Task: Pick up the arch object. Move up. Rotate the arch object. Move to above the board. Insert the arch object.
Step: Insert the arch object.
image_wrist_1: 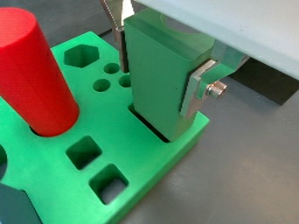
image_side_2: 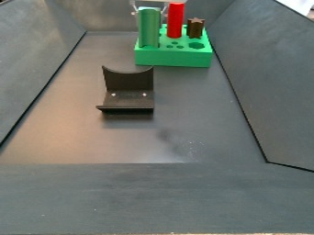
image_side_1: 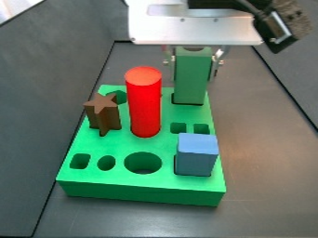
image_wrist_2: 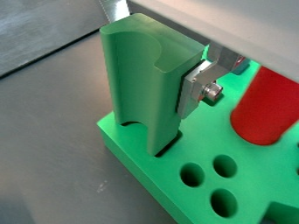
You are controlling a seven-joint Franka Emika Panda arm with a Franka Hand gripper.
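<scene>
The arch object is a muted sage-green slab with a curved notch, standing upright with its lower end in a slot at the board's edge; it also shows in the other wrist view and in both side views. The board is a bright green slab with shaped holes, seen also in a wrist view and both side views. My gripper is shut on the arch object, a silver finger pressed on its side.
A red cylinder stands in the board beside the arch object. A dark brown star piece and a blue cube also sit in the board. The fixture stands on the floor, apart from the board.
</scene>
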